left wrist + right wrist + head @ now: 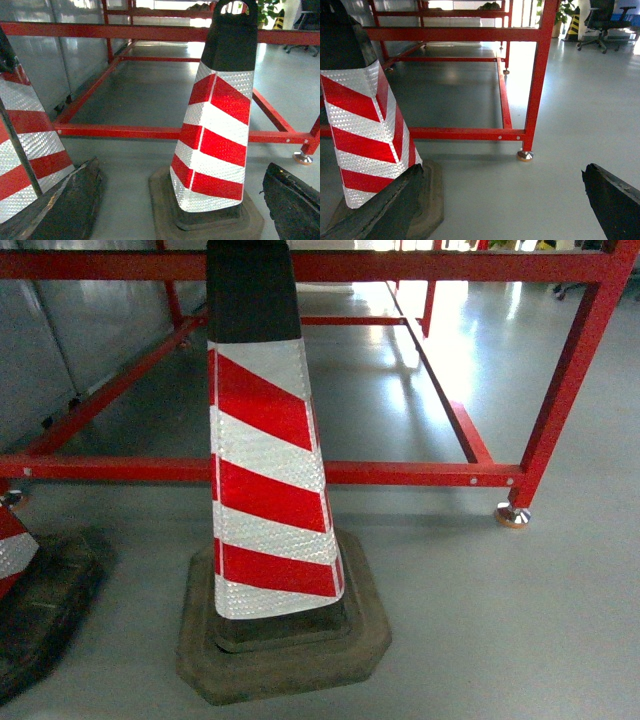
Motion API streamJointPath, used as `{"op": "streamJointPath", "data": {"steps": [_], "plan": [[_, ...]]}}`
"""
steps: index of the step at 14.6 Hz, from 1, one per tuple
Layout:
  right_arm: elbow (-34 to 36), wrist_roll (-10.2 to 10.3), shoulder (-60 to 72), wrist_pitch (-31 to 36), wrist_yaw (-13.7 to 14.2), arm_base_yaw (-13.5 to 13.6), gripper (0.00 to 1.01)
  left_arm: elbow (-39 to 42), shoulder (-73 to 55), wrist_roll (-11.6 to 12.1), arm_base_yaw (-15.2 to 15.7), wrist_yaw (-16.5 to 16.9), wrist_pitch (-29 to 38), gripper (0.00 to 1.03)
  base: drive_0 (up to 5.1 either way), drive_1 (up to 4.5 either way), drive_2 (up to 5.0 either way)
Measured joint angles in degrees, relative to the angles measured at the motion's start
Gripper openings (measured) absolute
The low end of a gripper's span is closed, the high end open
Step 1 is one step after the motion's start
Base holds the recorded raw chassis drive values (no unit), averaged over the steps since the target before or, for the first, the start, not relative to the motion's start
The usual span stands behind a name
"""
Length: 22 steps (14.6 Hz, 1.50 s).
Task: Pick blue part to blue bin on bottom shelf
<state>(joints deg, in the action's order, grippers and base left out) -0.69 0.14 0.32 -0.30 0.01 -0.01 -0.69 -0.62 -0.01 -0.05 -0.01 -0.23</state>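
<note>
Head view: I face a red-and-white striped cone (268, 490) with a prismatic reflective skin on a worn black rubber base, standing on smooth grey floor (480, 620) before a red steel frame (400, 472). I see no blue part, bin or shelf. Left wrist view: the left jaws (182, 200) stand released, dark scuffed fingers (70, 205) flanking the cone. Right wrist view: the right jaws (502, 202) are likewise spread; an office chair (602, 22) stands far right.

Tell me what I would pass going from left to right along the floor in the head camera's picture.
Second traffic cone's dark base at the left edge → red-and-white striped traffic cone → round metal foot under the red frame's corner post.
</note>
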Motion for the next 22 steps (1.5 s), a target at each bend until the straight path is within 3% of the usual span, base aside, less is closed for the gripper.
{"op": "streamJointPath", "data": {"steps": [22], "plan": [[0.0, 0.0, 0.0, 0.0, 0.0, 0.0, 0.98, 0.0, 0.0, 0.0, 0.0, 0.0, 0.0, 0.98, 0.0, 0.00, 0.0]]}}
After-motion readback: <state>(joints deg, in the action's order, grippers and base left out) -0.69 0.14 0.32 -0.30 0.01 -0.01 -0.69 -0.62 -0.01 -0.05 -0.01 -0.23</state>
